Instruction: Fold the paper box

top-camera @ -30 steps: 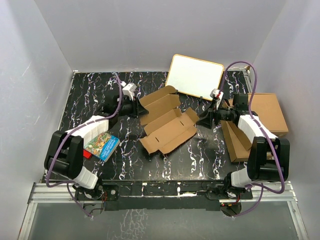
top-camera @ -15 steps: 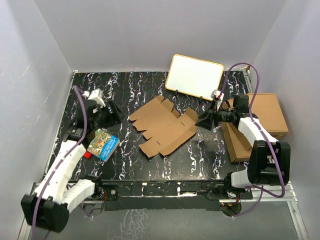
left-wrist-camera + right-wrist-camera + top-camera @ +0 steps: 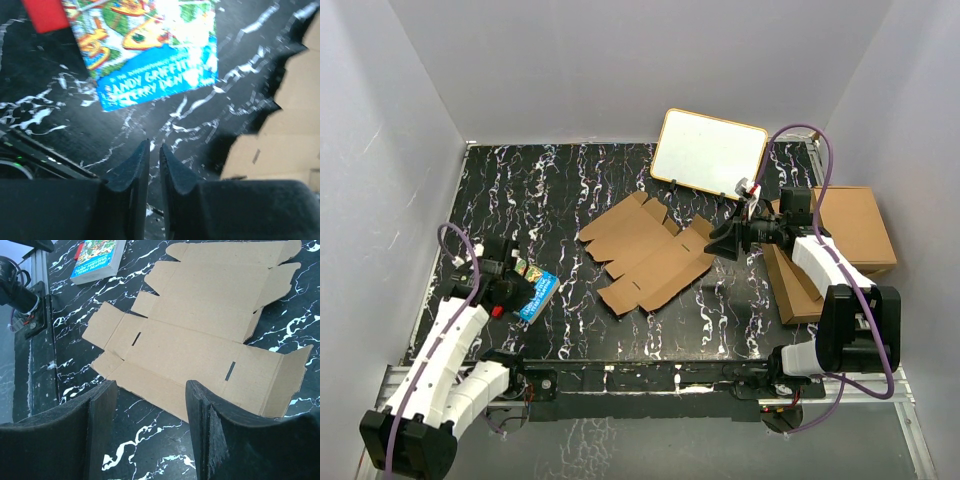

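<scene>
The paper box (image 3: 645,250) is a flat brown die-cut cardboard sheet lying open in the middle of the black marbled table; it also shows in the right wrist view (image 3: 200,325), and its edge shows in the left wrist view (image 3: 295,125). My right gripper (image 3: 723,240) is open and empty, just right of the sheet's right flap; in its own view (image 3: 150,387) the jaws stand wide apart above the table beside the sheet's near edge. My left gripper (image 3: 510,290) is shut and empty at the table's left, over the table near a blue picture book; it also shows in its own view (image 3: 154,150).
A blue picture book (image 3: 530,290) lies at the left front, with a red block (image 3: 45,12) beside it. A white board (image 3: 708,152) leans at the back. A pile of larger brown boxes (image 3: 840,245) stands at the right edge.
My left arm has pulled back from the sheet to the left front, near the book. The sheet's raised flaps have dropped flat. My right gripper has barely moved.
</scene>
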Controlling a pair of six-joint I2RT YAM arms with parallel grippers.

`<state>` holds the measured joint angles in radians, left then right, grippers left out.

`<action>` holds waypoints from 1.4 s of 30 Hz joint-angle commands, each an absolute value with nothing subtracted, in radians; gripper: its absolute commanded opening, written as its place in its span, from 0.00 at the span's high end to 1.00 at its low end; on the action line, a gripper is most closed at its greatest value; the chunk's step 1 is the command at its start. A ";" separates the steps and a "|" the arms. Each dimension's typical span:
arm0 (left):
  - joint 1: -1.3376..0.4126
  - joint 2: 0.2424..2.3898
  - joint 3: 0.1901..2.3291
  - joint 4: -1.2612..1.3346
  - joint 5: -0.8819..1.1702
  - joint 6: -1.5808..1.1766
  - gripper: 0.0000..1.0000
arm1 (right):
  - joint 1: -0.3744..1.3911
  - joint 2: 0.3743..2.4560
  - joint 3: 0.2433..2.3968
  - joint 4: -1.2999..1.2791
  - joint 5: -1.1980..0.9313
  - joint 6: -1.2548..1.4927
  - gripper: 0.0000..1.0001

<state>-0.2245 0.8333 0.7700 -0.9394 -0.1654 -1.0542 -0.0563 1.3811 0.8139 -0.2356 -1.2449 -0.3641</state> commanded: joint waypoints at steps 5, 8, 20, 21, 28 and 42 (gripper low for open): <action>-0.174 1.004 0.741 -0.956 -0.387 -1.159 0.91 | -0.054 1.352 0.846 -0.191 -1.268 -0.347 0.39; -0.082 1.056 0.679 -0.876 -0.340 -1.127 0.92 | -0.055 1.361 0.858 -0.215 -1.258 -0.358 0.39; 0.024 1.065 0.613 -0.816 -0.349 -1.063 0.94 | -0.055 1.380 0.870 -0.236 -1.249 -0.374 0.39; 0.031 1.075 0.611 -0.813 -0.350 -1.063 0.94 | -0.055 1.381 0.870 -0.236 -1.249 -0.374 0.39; 0.059 1.099 0.611 -0.807 -0.363 -1.054 0.94 | -0.054 1.394 0.870 -0.241 -1.241 -0.380 0.39; 0.067 1.192 0.606 -0.607 -0.267 -0.980 0.90 | -0.056 1.412 0.871 -0.242 -1.239 -0.383 0.39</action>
<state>0.0593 1.1748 0.5877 -0.7109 -0.2970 -1.0328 -0.0559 1.4113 0.8288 -0.2653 -1.2247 -0.3649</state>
